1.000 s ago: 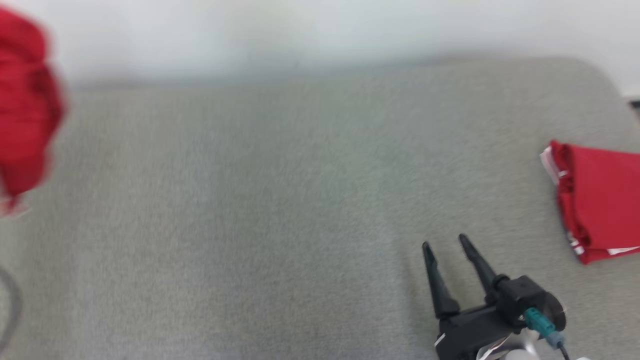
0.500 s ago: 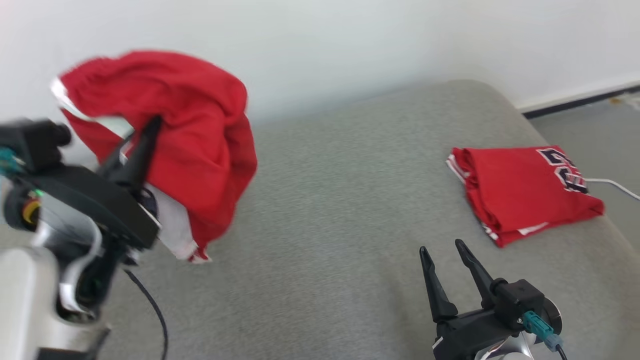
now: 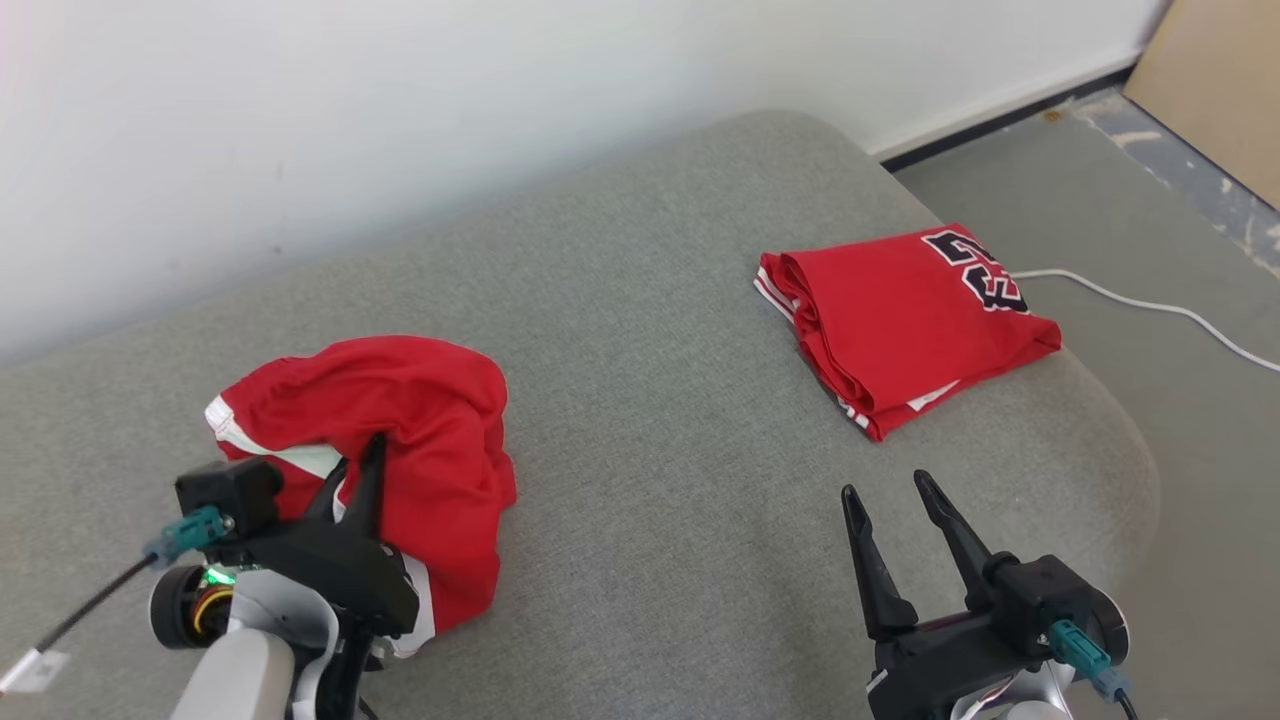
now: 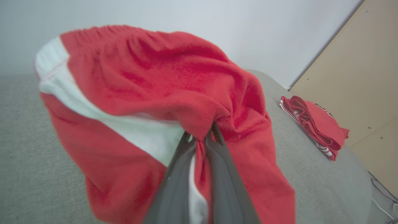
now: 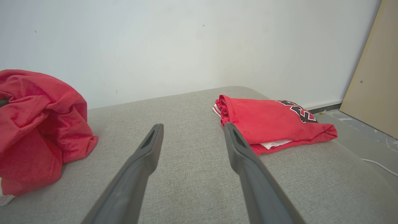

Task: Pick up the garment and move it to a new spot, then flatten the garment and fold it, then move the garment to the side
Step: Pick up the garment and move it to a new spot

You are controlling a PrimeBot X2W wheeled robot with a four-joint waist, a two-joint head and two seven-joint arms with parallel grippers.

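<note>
The garment [image 3: 420, 420] is a crumpled red piece with a white band, bunched at the left of the grey cushion [image 3: 650, 450]. My left gripper [image 3: 358, 465] is shut on a fold of it. In the left wrist view the cloth [image 4: 155, 77] drapes over and around the two fingers, pinched between them at the gripper [image 4: 201, 133]. The right wrist view has the garment [image 5: 37, 124] at its left, its lower edge on the cushion. My right gripper [image 3: 886, 485] hovers open over the cushion's front right, holding nothing [image 5: 193, 126].
A folded red jersey [image 3: 910, 310] with dark lettering lies at the cushion's far right end [image 5: 264, 121]. Beyond it are grey floor, a white cable [image 3: 1150, 305] and a tan board [image 3: 1220, 80]. A white wall runs behind the cushion.
The head view has swung around. My left gripper has come down with the garment, which hung high against the wall and now bunches on the cushion. The right gripper stays open.
</note>
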